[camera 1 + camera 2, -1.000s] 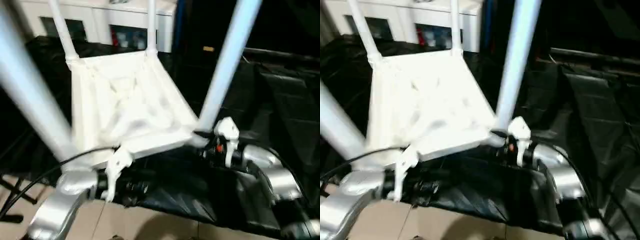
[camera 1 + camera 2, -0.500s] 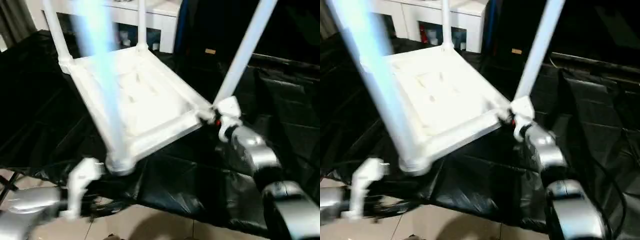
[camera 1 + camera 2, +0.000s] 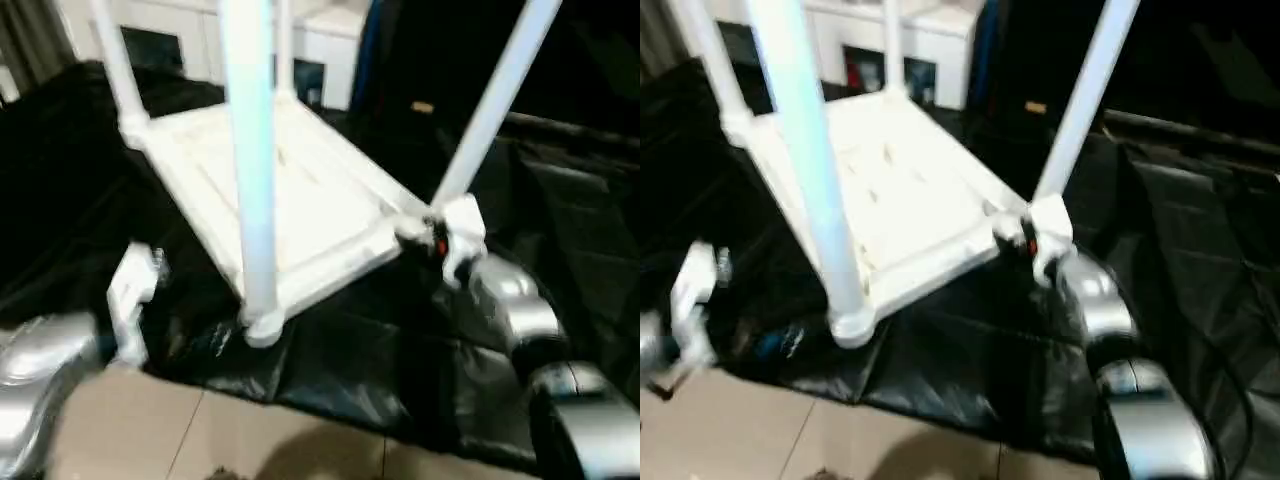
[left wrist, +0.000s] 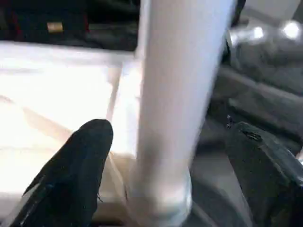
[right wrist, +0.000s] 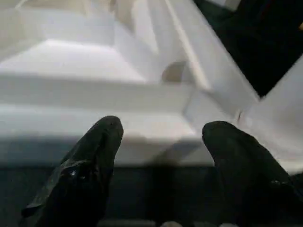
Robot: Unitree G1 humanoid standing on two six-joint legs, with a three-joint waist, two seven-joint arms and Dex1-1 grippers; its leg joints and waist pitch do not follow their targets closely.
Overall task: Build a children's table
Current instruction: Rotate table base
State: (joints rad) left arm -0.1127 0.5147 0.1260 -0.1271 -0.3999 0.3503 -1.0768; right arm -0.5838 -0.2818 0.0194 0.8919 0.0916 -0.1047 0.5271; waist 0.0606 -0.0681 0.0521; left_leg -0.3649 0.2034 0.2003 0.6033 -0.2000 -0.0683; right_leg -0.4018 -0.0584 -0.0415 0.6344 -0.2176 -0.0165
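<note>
The upside-down table (image 3: 290,200) rests on black sheeting (image 3: 350,360); left fingers (image 4: 78,175) released beside a leg (image 4: 175,104), right fingers (image 5: 94,161) spread at its corner.

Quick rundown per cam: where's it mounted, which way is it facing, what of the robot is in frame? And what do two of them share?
Left eye and right eye views: head stereo pair, looking forward and down at the upturned tabletop with legs up; silver forearms at both sides.
Left wrist view: on the left arm, looking along the open left end effector at the near leg in its socket.
Right wrist view: on the right arm, facing the tabletop rim at a corner; right end effector straddles it, black fingers apart.
Shared: the near leg shows in both the head and left wrist views.
</note>
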